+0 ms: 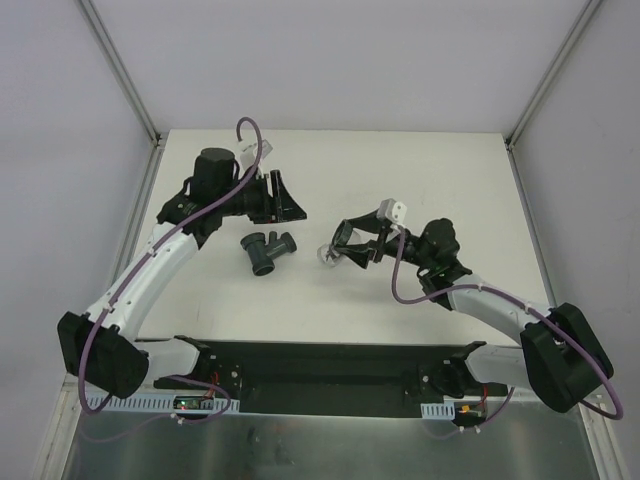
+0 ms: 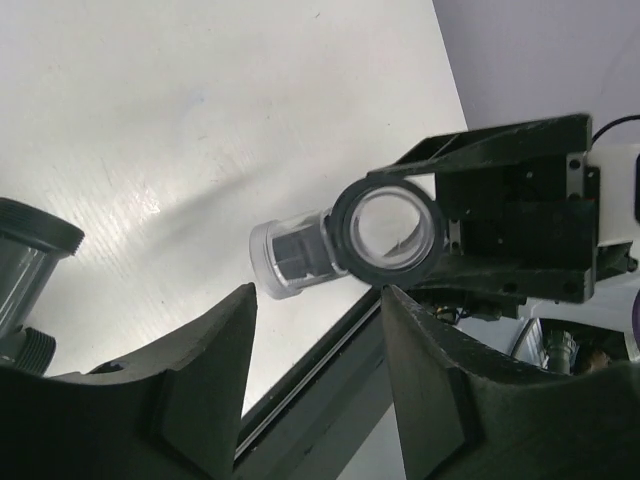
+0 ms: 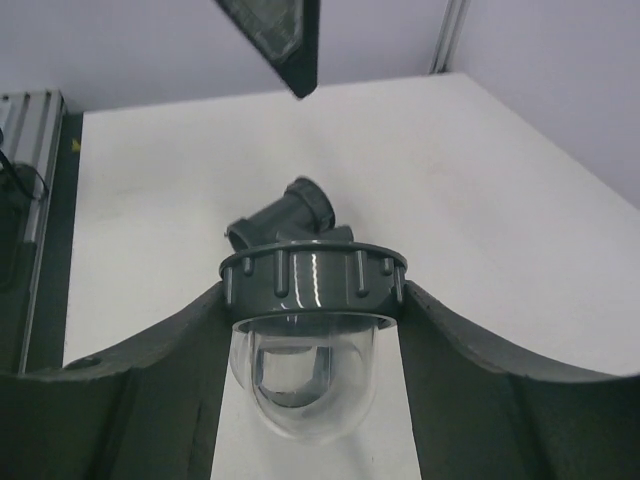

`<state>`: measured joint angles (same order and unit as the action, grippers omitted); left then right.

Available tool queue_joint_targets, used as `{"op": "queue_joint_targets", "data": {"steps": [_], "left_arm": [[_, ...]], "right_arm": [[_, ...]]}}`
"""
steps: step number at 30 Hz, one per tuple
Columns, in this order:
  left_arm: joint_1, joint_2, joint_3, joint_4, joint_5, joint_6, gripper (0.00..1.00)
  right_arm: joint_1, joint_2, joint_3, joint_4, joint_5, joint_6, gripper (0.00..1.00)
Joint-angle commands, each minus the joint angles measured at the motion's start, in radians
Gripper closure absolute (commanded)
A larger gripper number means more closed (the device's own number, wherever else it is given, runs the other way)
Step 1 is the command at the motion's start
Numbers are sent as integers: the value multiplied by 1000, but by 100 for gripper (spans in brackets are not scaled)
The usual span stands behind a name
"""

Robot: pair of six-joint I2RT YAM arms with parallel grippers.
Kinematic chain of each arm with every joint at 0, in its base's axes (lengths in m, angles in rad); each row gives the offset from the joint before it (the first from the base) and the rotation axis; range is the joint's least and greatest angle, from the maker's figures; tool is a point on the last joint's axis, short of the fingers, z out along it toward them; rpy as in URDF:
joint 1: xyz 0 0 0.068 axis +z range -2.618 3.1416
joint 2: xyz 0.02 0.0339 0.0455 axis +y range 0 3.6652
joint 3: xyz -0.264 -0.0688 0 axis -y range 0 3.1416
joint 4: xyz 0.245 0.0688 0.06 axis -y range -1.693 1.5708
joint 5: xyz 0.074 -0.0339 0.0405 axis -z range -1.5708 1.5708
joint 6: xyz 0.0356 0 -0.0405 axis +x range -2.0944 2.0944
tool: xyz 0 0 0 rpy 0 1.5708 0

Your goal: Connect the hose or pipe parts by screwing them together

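Note:
The dark grey branched pipe fitting (image 1: 268, 248) lies on the white table, and shows again at the left edge of the left wrist view (image 2: 25, 262) and behind the connector in the right wrist view (image 3: 292, 213). My right gripper (image 1: 342, 246) (image 3: 313, 292) is shut on the ribbed grey ring of the clear connector (image 1: 327, 256) (image 3: 305, 360), held just right of the fitting. The same connector (image 2: 290, 262) faces the left wrist camera. My left gripper (image 1: 285, 202) (image 2: 318, 292) hangs open behind the fitting with nothing between its fingers.
The white table (image 1: 450, 180) is enclosed by pale walls and metal frame posts (image 1: 120, 70). A black mounting rail (image 1: 330, 365) runs along the near edge between the arm bases. A purple cable (image 1: 250, 135) loops over the left wrist.

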<state>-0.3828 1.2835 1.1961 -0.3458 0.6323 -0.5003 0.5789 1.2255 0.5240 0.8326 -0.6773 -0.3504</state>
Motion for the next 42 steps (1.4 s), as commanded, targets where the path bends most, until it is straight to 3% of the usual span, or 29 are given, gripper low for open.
{"op": "queue_joint_targets", "data": {"steps": [1,4,12,20,28,36,39,42], "left_arm": [[-5,-69,-62,-1,-66,-53,50],[-8,-72,-90,1,-66,-63,54],[-70,-41,-131,51,-74,-78,60],[-149,-12,-173,120,-102,-115,62],[-154,-24,-204,128,-160,-106,61],[-114,-82,-181,-25,-345,-75,36],[-48,-93,-173,-119,-425,-52,18],[51,-98,-200,-182,-491,-35,13]], "right_arm": [[-19,-43,-8,374,-22,221,72],[-21,-26,-7,500,-31,304,72],[-16,-1,7,634,-34,409,72],[-14,-15,-13,655,-21,421,73],[-14,-21,-44,678,-24,422,74],[-20,-43,-97,677,-68,403,74],[-24,-61,-119,672,-76,389,75],[-28,-86,-134,649,-87,369,75]]}}
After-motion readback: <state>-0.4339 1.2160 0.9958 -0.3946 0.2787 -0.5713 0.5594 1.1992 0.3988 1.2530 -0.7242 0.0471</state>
